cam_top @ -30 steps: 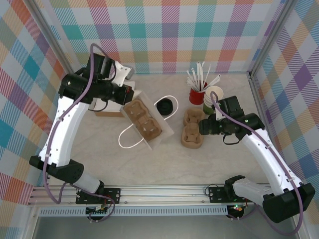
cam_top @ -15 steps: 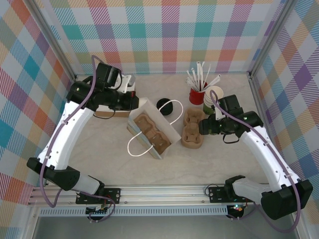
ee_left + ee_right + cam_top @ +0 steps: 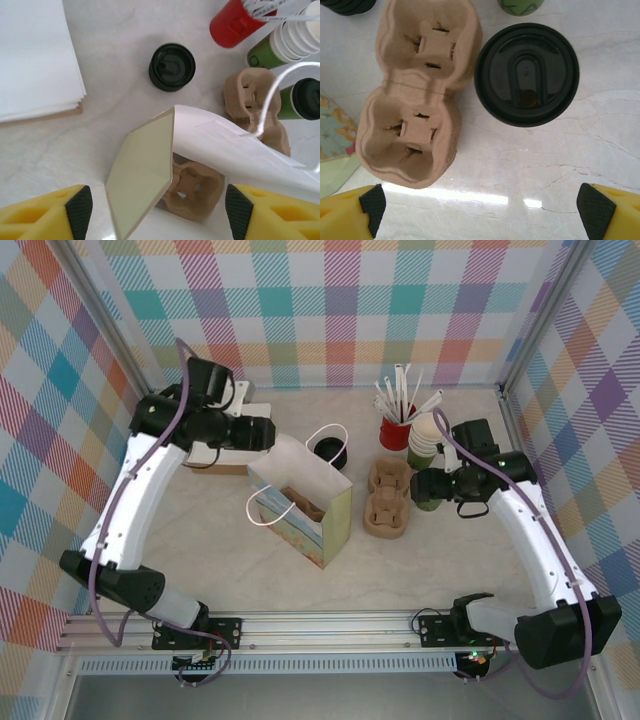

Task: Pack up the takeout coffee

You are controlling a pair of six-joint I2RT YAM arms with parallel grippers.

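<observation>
White bag (image 3: 300, 465) upright now, free of the spread left tool (image 3: 159, 207); right tool (image 3: 485, 207) likewise spread.

The lid (image 3: 526, 74) looks glossy black plastic, the carrier (image 3: 417, 95) rough matt pulp.

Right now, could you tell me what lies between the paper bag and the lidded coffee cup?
The brown pulp carrier lies between the bag and the cup, as the top view shows.
</observation>
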